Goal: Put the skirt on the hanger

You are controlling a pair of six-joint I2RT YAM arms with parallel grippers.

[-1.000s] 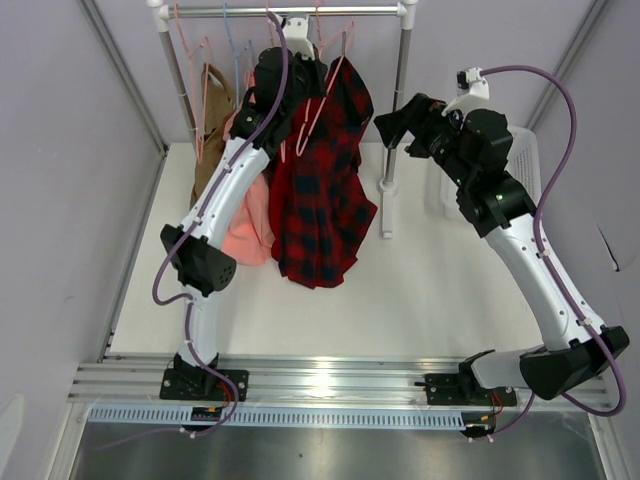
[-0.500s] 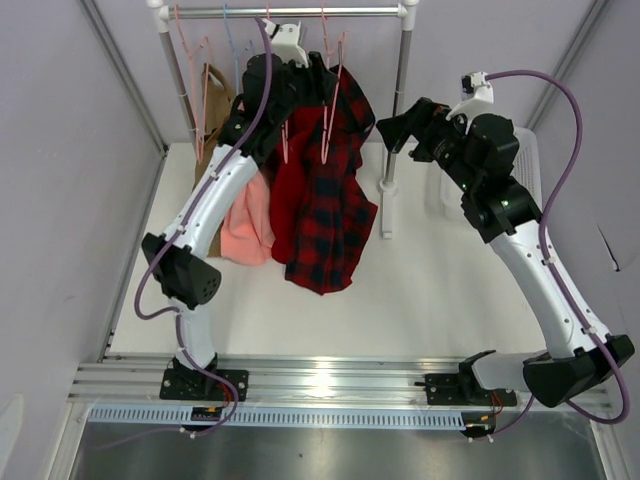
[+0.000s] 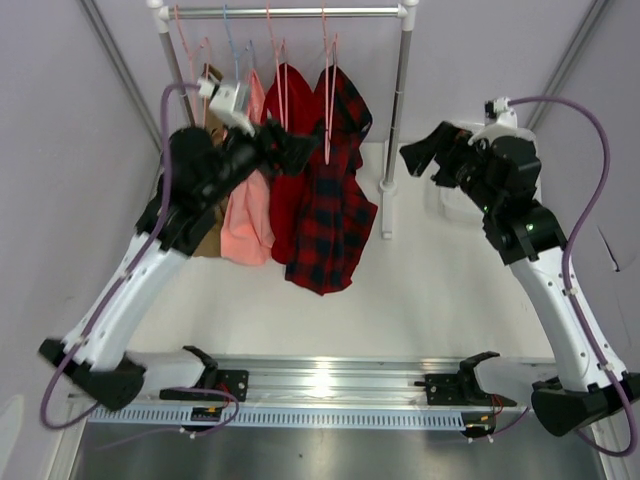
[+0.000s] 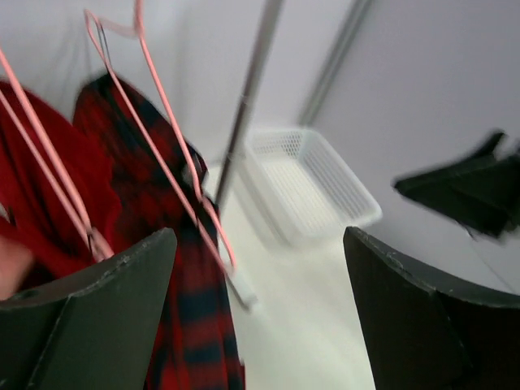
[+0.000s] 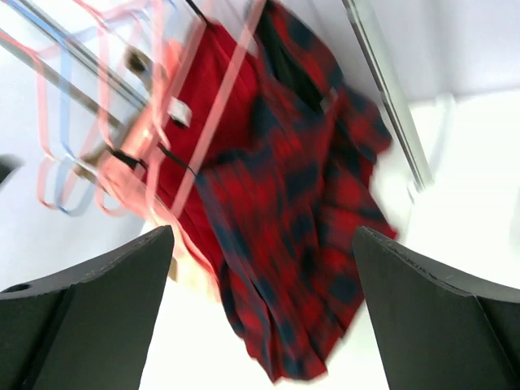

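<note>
The red and navy plaid skirt [image 3: 335, 215] hangs from the pale-pink hanger [image 3: 327, 85], whose hook sits on the rack's rail. My left gripper [image 3: 303, 150] is open and empty, just left of the skirt's top and apart from it. In the left wrist view the skirt [image 4: 175, 252] and hanger wire [image 4: 166, 142] lie beyond the left finger. My right gripper [image 3: 418, 158] is open and empty, right of the rack pole. Its wrist view looks at the whole skirt [image 5: 317, 211] and the hanger [image 5: 223, 101] from a distance.
The rail [image 3: 290, 12] also carries a plain red garment [image 3: 283, 165], a salmon-pink one [image 3: 245, 215], a brown one [image 3: 207, 243] and spare hangers. The rack's right pole [image 3: 400, 100] stands between skirt and right gripper. A white basket [image 4: 313, 183] sits at the right.
My left gripper has opened and let go at the top of the hanger, then drawn back down and left. The skirt now hangs freely. The right arm has shifted slightly right.
</note>
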